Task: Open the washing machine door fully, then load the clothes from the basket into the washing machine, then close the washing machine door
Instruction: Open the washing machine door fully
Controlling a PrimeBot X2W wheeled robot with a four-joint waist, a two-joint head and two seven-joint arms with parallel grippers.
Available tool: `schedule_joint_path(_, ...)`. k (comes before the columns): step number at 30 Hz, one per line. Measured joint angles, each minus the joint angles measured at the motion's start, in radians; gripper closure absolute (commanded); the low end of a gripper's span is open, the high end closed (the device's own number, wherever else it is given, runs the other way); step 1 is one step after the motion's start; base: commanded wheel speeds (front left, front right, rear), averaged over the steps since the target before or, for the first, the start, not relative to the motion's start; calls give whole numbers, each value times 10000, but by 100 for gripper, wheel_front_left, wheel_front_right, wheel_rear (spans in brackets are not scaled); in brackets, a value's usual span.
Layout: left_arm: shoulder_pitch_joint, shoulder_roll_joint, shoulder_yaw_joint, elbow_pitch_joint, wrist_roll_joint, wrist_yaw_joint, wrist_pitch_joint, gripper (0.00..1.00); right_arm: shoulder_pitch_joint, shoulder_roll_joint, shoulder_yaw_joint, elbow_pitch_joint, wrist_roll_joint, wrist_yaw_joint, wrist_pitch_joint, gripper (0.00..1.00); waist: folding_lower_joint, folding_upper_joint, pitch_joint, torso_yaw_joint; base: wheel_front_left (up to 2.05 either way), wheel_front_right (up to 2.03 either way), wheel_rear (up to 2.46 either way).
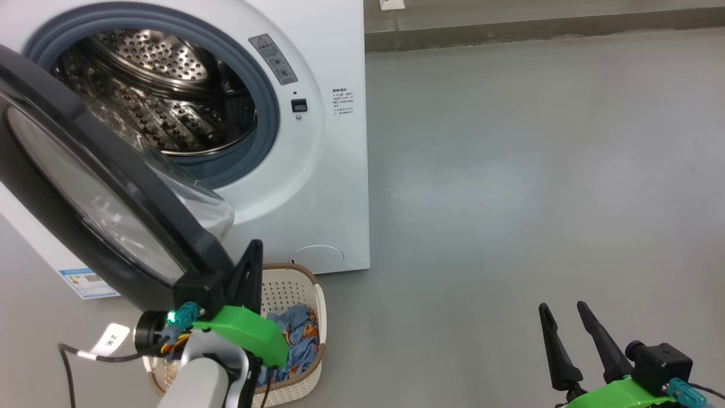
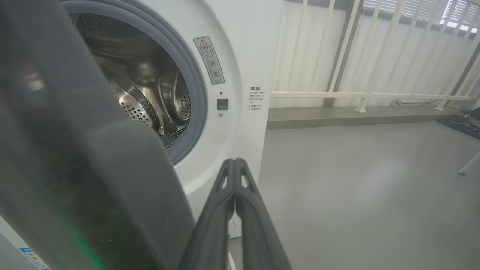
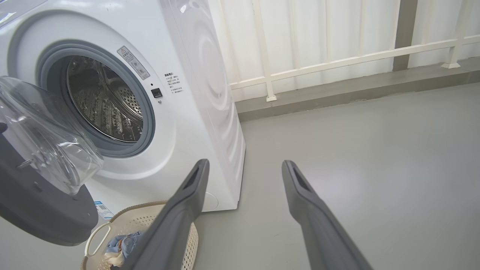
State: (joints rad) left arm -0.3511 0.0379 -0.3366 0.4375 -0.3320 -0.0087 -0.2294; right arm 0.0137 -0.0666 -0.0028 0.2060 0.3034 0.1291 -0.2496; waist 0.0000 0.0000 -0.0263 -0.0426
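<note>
Head view: the washer (image 1: 317,187) stands at the far left on a grey floor (image 1: 510,170). Its door (image 1: 130,175) is swung out on the left side, leaving the round opening uncovered. The black frame and clear bowl window tilt toward the camera. Inside the blue-grey seal (image 1: 266,102), the drum (image 1: 158,102) shows perforated steel walls and raised ribs. A blue label (image 1: 88,282) sits low on the washer's left side.

The basket (image 1: 286,290) rests on the floor just in front of the washer's lower front, beneath the door's near edge. The clothes (image 1: 297,334) lie in it: a crumpled heap of light blue fabric with orange print, sitting toward its right side. The left forearm hides the basket's left part. In the right wrist view the same heap lies low inside, beside a white handle.

The left gripper (image 1: 254,249) is above the basket, its two fingers clenched together with nothing between them. They point up just beside the door's lower near edge. Whether they touch the frame I cannot tell. In the left wrist view the frame looms blurred just left of them.

The right gripper (image 1: 563,309) is at the near right over bare floor, well apart from the washer. Its fingers are spread wide, grasping nothing.
</note>
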Motion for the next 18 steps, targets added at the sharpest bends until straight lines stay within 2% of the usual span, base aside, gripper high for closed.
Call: schedule_joint_path(18,-29,-17,-48,481,10,40,-186,100,1,42,-25,33,0,0,0,0,0,0,-16,341,0,0,0)
